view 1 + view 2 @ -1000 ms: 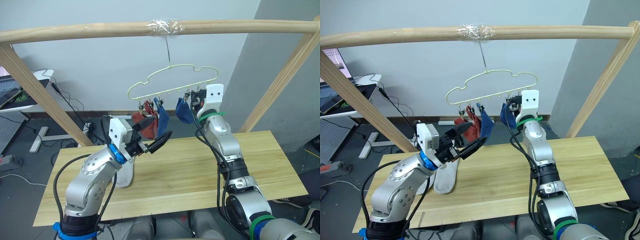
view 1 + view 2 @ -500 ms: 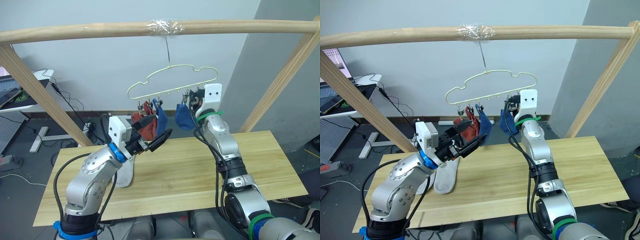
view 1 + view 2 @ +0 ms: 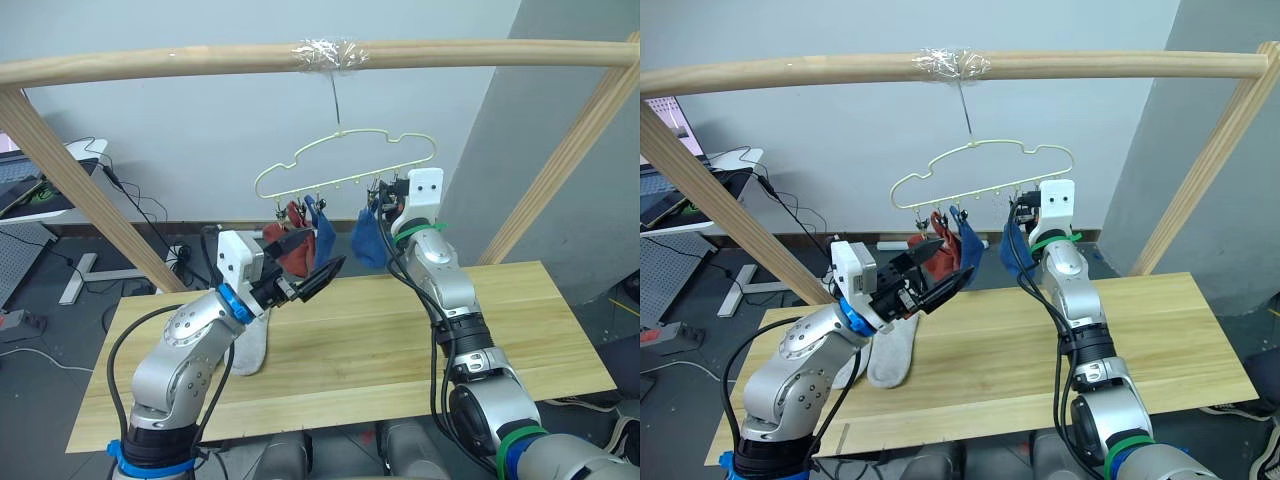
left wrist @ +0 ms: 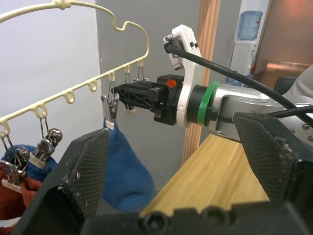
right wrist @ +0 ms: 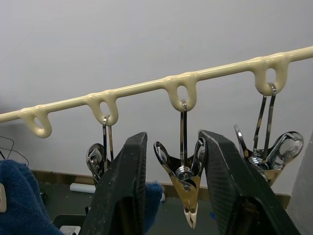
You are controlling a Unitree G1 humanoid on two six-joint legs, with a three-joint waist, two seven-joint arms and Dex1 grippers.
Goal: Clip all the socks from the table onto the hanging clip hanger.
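The clip hanger point(image 5: 222, 71) hangs by its hook from the top pole. Two rust red socks point(image 3: 290, 250) and two blue socks point(image 3: 323, 240) point(image 3: 367, 240) hang from its clips. Light grey socks point(image 3: 252, 345) lie on the table point(image 3: 400, 340) at the left. My right gripper point(image 5: 173, 134) is up at the hanger bar, open, one finger on each side of a metal clip point(image 5: 183, 174); the right-hand blue sock hangs just below. My left gripper point(image 3: 318, 255) is open and holds nothing, just below the red and left blue socks.
A round wooden pole frame point(image 3: 200, 60) spans overhead, with slanted side poles point(image 3: 70, 180) point(image 3: 560, 170) at both ends of the table. A desk with equipment point(image 3: 40, 185) and floor cables stand off to the left.
The right-hand blue sock has sunk a little and hangs longer under its clip. My left gripper has crept slightly toward the hanger. The right arm has barely shifted.
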